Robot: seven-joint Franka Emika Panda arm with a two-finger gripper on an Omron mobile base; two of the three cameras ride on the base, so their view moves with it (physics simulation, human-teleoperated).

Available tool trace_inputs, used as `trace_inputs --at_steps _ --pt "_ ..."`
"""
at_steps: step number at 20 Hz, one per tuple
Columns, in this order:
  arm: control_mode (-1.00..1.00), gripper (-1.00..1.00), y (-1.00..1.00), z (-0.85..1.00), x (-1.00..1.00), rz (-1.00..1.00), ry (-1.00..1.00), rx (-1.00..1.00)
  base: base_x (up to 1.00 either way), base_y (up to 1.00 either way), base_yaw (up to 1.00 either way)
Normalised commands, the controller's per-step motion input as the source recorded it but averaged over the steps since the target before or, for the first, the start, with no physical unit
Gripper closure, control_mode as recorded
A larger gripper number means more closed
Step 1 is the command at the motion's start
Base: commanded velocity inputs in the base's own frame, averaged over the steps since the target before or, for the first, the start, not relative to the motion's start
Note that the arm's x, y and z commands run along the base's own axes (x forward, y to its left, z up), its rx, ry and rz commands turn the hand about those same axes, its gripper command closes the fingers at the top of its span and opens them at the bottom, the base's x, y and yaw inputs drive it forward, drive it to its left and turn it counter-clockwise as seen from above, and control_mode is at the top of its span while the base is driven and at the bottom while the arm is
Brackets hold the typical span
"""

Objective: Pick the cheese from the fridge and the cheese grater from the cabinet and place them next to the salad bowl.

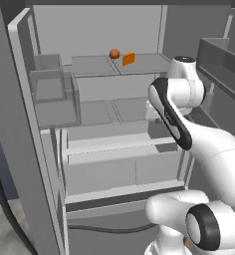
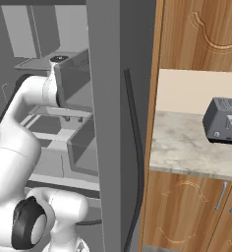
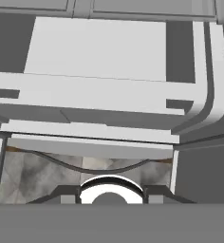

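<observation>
- The small orange wedge-shaped cheese [image 1: 128,59] sat on the tall grey fridge's [image 1: 99,107] upper shelf beside a small round orange ball [image 1: 114,53].
- The two-finger gripper was open, empty.

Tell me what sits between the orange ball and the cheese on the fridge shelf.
Nothing: in the left base view the orange ball and the cheese stand side by side, with bare shelf between them.

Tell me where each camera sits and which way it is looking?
Left base view: behind the arm's left, facing into the open fridge, where the cheese lies on a shelf; the white arm rises at lower right.
Right base view: behind the arm's right, facing the fridge door's edge and the toaster; arm at lower left.
Hand view: on the hand, facing down the fridge's lower front.
Both base views share the arm and the fridge.
</observation>
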Motion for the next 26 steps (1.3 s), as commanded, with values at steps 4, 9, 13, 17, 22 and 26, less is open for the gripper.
trace_inputs --at_steps 4,9,13,17,22,26 --pt "-1.0 -1.0 0.51 0.0 0.0 -0.06 -0.09 -0.01 0.0 0.0 0.0" --pt "-1.0 -1.0 0.33 0.24 0.09 -0.21 -0.19 -0.1 0.0 0.0 0.0" --pt "-1.0 -1.0 0.04 0.77 0.06 -0.33 -0.44 -0.07 0.0 0.0 0.0" --pt "-1.0 -1.0 0.47 0.94 0.0 -0.14 -0.51 0.0 0.0 0.0 0.0" --pt "-1.0 -1.0 0.2 0.91 0.08 -0.09 -0.44 0.02 0.0 0.0 0.0" --pt "-1.0 -1.0 0.03 0.51 0.33 0.0 -0.09 0.02 0.0 0.0 0.0"
